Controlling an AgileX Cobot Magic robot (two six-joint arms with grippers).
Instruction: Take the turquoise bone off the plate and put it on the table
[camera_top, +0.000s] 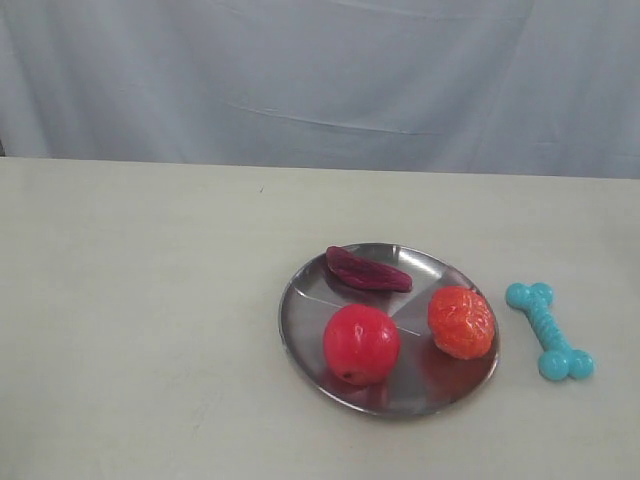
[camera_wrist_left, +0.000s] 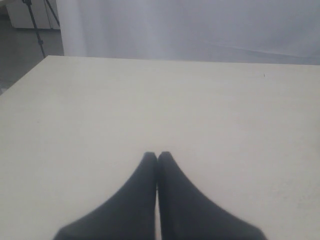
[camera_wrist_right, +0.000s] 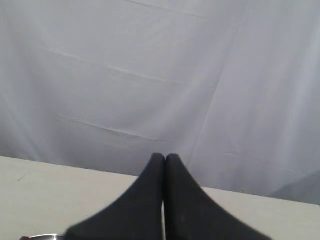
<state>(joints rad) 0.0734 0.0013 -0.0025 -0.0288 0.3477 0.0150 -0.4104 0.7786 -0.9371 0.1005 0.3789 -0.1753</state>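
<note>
The turquoise bone (camera_top: 549, 331) lies on the bench (camera_top: 140, 320) just right of the plate (camera_top: 300, 300), apart from it. The plate holds a red apple (camera_top: 361, 344), an orange (camera_top: 461, 322) and a purple piece (camera_top: 366, 270). The left tool (camera_wrist_left: 157, 156) and right tool (camera_wrist_right: 165, 157) are both pressed together, empty.

No readable text, labels, brands or numbers in any of my three views. Bone (camera_top: 549, 331), plate (camera_top: 306, 335) and table (camera_top: 150, 300) carry no print I can make out.
</note>
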